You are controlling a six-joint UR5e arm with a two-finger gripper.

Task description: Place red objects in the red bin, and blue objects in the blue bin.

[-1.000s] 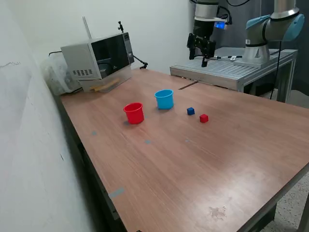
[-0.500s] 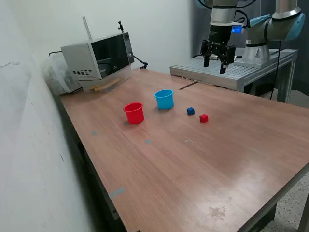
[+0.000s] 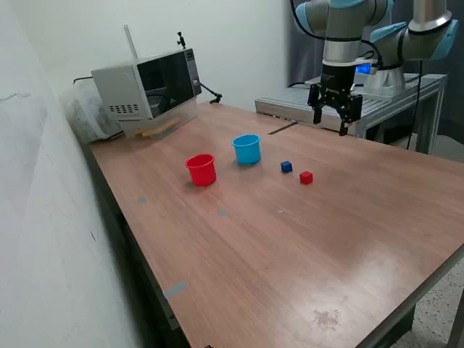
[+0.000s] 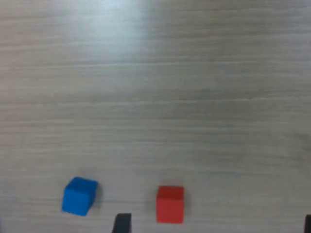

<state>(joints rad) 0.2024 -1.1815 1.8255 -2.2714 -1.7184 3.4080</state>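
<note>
A small red cube (image 3: 306,177) and a small dark blue cube (image 3: 286,167) lie on the wooden table, to the exterior view's right of the light blue cup (image 3: 246,148). The red cup (image 3: 201,170) stands to the exterior view's left of the blue cup. My gripper (image 3: 332,125) hangs open and empty high above the table, beyond the cubes. The wrist view shows the blue cube (image 4: 79,195) and the red cube (image 4: 170,204) side by side on the wood, with a dark fingertip (image 4: 122,223) at the picture's edge. Only one cube of each colour is in view.
A microwave (image 3: 147,85) stands at the table's far corner on the exterior view's left. A metal bench (image 3: 348,101) carrying the arm's base borders the table behind my gripper. A white wall runs along the exterior view's left.
My gripper has moved toward the exterior view's right and come lower, from beside the bench to over the table's far edge. Cups and cubes have not moved.
</note>
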